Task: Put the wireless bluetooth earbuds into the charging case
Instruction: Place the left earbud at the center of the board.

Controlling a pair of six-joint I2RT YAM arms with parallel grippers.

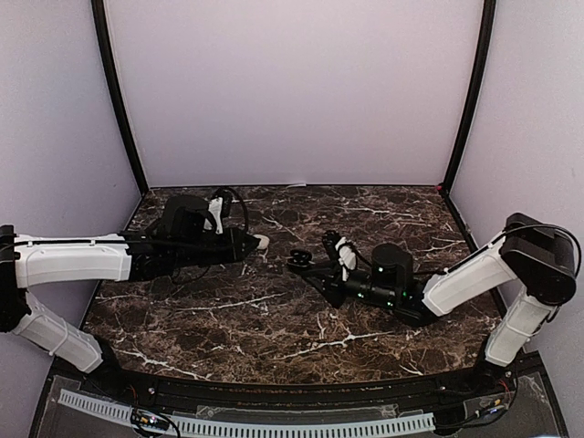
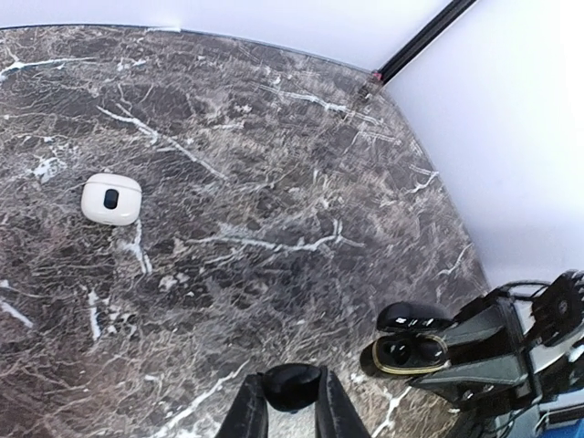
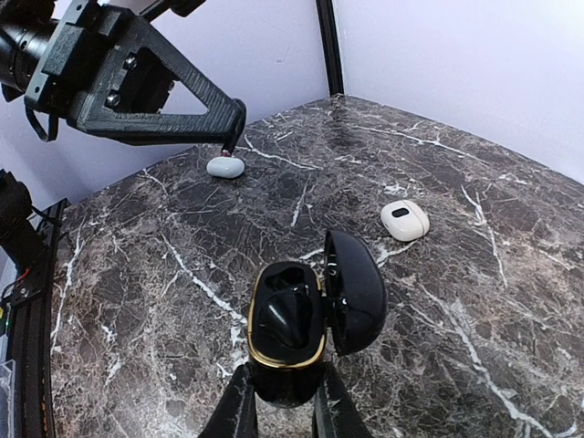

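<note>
The right gripper (image 3: 285,394) grasped the black, gold-rimmed charging case (image 3: 287,333) by its base, the lid hinged open; its dark interior could not be made out. The left gripper (image 3: 235,123) had its fingers closed on a small black earbud (image 3: 225,167), held high above the marble table (image 1: 274,328). A white case-like object with a dark oval lay on the table apart from both grippers, beyond the case.
</note>
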